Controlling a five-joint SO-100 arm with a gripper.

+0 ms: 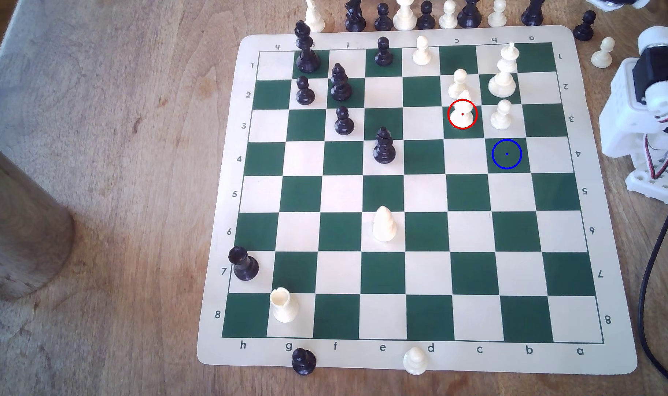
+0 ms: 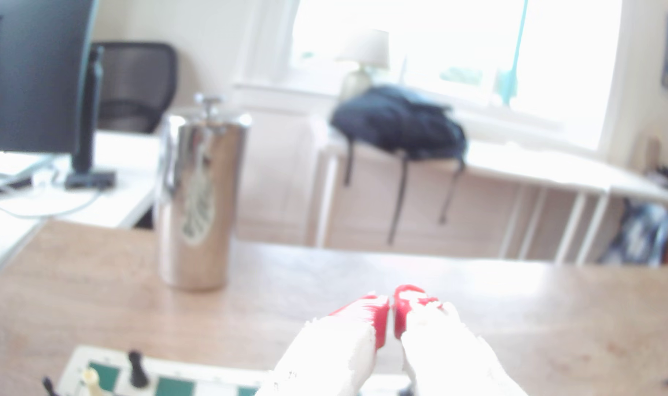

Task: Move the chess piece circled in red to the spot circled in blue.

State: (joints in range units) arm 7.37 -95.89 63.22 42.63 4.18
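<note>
One cream-white bishop (image 1: 462,114) carries the red ring; it stands upright on the dark green square at column c, row 3, toward the exterior view's right and in the far part of the chessboard (image 1: 401,358). A cream pawn (image 1: 458,83) stands just behind it on the next square, and another cream pawn (image 1: 501,114) stands on the square to its right in that view, both apart from it. The blue-ringed square (image 1: 506,154) is dark green, at column b, row 4, diagonally adjacent to the bishop's square on the near-right side; no piece stands on it. The cream king (image 1: 503,74) stands farther back, in column b.

The arm's white base (image 1: 652,114) sits off the board at the exterior view's right edge, well apart from the bishop. In the wrist view the gripper (image 2: 392,318) is raised above the wooden table (image 2: 96,285), its red-tipped fingers (image 2: 378,316) drawn almost together with only a thin slit between them and nothing held. A metal canister (image 2: 201,198) stands on the table beyond.
</note>
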